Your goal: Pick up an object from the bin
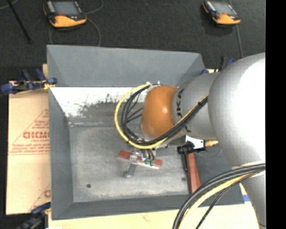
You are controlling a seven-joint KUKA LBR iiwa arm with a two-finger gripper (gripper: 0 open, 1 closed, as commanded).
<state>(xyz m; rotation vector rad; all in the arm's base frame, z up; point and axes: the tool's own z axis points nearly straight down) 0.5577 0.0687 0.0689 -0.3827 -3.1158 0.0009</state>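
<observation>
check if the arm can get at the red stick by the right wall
Probably yes: the red stick lies alone on the floor, nothing on it, though close to the wall.

2 orange-and-black devices [66, 13] on dark floor [134, 22], reddish-brown bar [193, 172] lower right

You're seeing a rounded silver-grey arm [232, 103] wearing a glossy orange cover [157, 112]. Yellow and black cables [119, 114] are looping left of that cover, dark lettering [179, 105] sitting just right.
</observation>
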